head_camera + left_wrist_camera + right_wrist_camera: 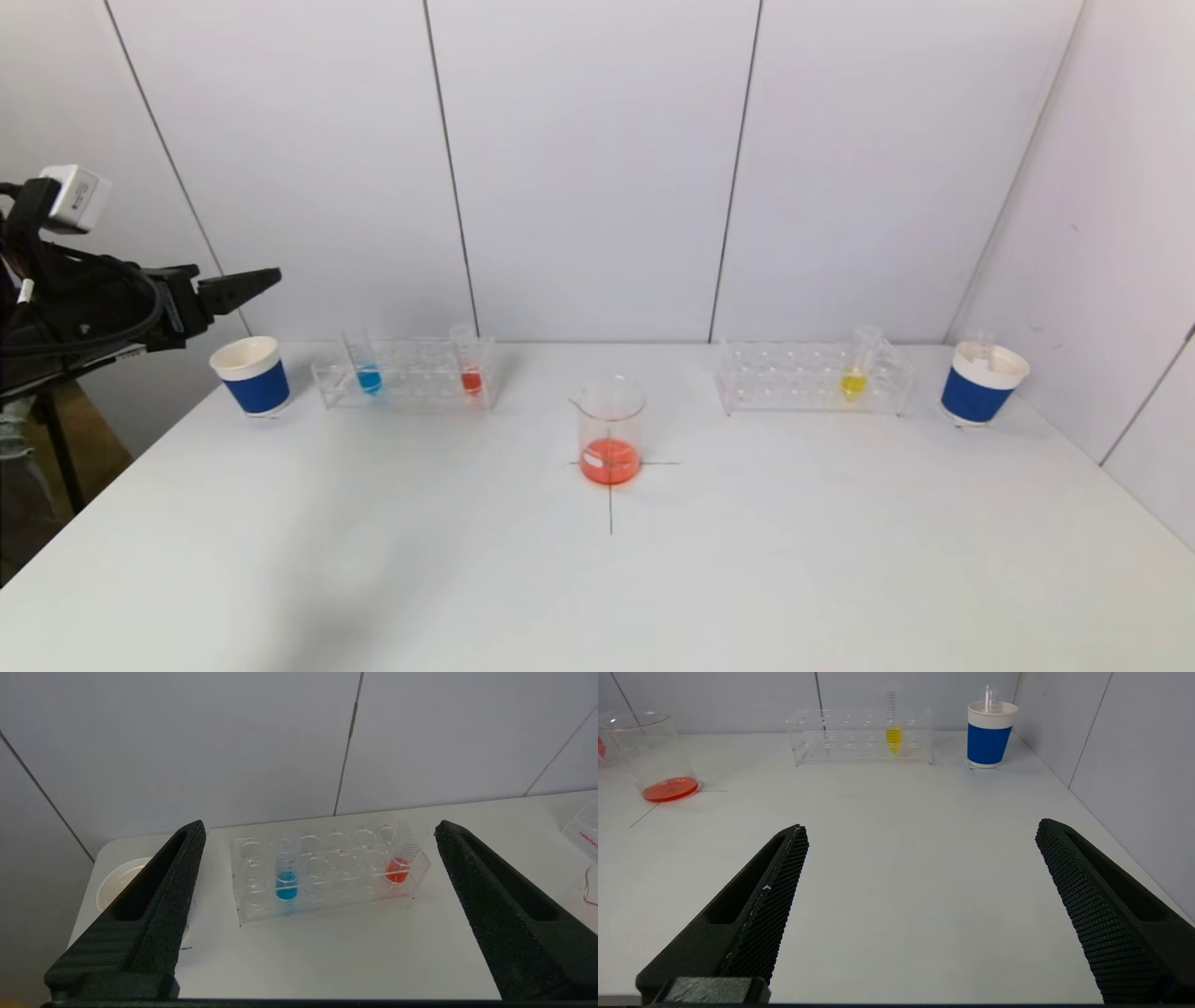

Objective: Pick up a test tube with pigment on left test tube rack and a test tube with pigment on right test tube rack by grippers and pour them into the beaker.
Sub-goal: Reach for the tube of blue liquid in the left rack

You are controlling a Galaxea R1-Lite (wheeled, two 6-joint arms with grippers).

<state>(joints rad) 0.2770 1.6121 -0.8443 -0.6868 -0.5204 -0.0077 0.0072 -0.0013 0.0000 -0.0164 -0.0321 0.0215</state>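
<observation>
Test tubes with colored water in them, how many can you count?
3. A blue tube and a red tube stand in the left rack; a yellow tube stands in the right rack.

Two blue cups (254, 376) (978, 384) on white table (597, 579)

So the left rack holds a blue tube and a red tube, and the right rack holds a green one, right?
Not quite. The left test tube rack does hold a blue tube and a red tube, but the right test tube rack holds a yellow tube, as the right wrist view shows.
</observation>
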